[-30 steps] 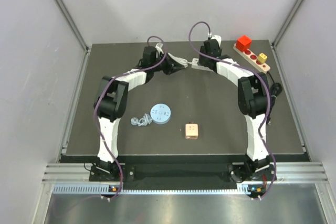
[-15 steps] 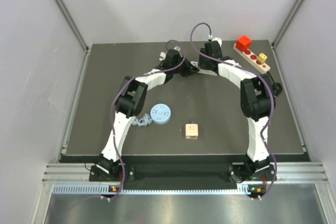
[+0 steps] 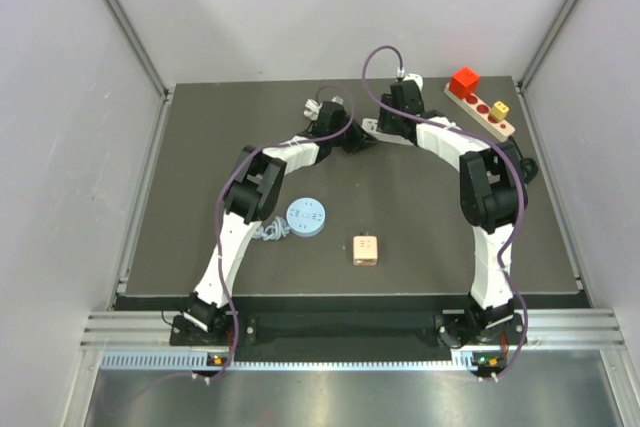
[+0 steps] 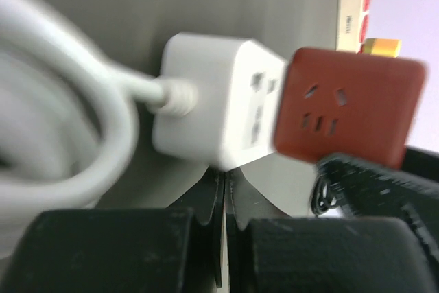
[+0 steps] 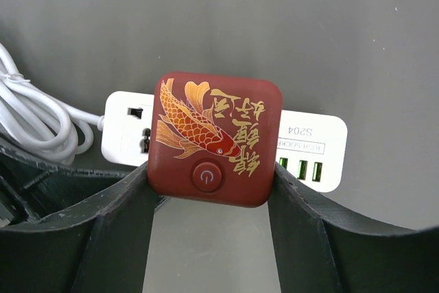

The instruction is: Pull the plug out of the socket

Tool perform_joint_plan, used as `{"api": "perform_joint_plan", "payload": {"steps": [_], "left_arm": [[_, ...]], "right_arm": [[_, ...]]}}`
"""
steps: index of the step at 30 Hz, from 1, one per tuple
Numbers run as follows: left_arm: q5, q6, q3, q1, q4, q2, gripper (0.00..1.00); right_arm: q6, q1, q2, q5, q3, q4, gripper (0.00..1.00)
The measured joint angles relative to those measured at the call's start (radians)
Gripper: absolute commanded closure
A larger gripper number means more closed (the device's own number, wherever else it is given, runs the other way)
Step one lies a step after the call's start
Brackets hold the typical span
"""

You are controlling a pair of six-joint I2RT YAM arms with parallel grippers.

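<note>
Overhead, both my arms reached to the far middle of the table (image 3: 200,167). There my left gripper (image 3: 351,139) and right gripper (image 3: 385,126) met close together, and what they worked on was mostly hidden under them. A blue disc (image 3: 306,216) and a small wooden cube (image 3: 365,249) lay well apart from them, nearer the bases.

From my left wrist, the view was blurred. The left gripper's black fingers (image 4: 274,252) were pressed together with nothing between them, their tips at the edge of the white socket strip (image 4: 206,108). The red plug (image 4: 350,104) sat against that strip, and a white cable (image 4: 75,135) looped off to the left.

From my right wrist, the right gripper's fingers (image 5: 116,224) pressed on both sides of the red plug, which covered the middle of the strip.

I judged the grasp made and the strip braced, but the pull not yet finished. I saw no gap between plug and socket.
</note>
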State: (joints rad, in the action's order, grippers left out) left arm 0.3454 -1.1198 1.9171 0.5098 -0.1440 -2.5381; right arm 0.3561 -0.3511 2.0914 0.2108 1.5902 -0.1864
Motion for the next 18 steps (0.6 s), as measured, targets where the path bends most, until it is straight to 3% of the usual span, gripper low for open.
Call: {"api": "perform_joint_plan", "payload": {"steps": [18], "left_arm": [[-0.032,-0.032,-0.012,-0.016,-0.013,0.026,1.0]], "right_arm": [[-0.008,-0.002,0.0,0.012,0.0,0.0,1.0]]}}
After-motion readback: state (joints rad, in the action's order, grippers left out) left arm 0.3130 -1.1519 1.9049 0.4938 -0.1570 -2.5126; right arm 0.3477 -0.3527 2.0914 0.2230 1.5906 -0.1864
